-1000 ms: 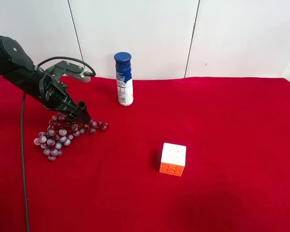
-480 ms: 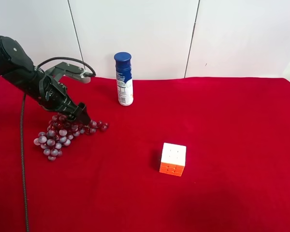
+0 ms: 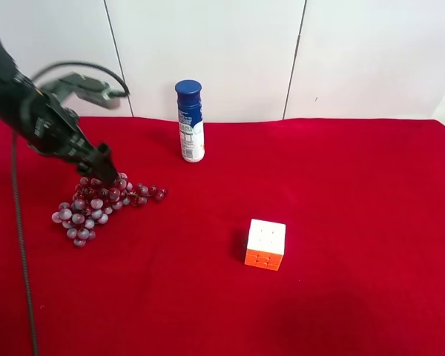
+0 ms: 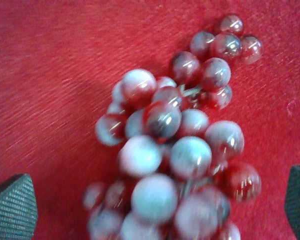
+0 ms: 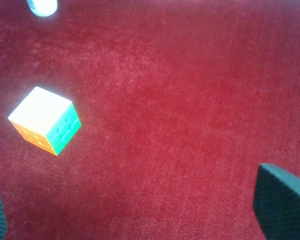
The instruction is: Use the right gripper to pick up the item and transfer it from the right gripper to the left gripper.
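Observation:
The item, a bunch of frosty dark red-purple grapes [image 3: 96, 204], lies on the red cloth at the exterior high view's left. My left gripper [image 3: 102, 160], on the thick cable-draped arm, hovers just above the bunch's far end, open and empty. In the left wrist view the grapes [image 4: 175, 150] lie between and below its spread fingertips [image 4: 12, 212]. My right gripper [image 5: 140, 210] is open and empty above bare cloth; only its fingertips [image 5: 282, 205] show. It does not show in the exterior high view.
A white-and-orange puzzle cube [image 3: 266, 243] sits mid-table and also shows in the right wrist view [image 5: 45, 120]. A blue-capped white bottle [image 3: 190, 121] stands at the back, right of the grapes. A red cloth [image 3: 356, 185] covers the table; a white wall is behind.
My left gripper has drawn up and back toward the view's left. The grapes stay on the cloth.

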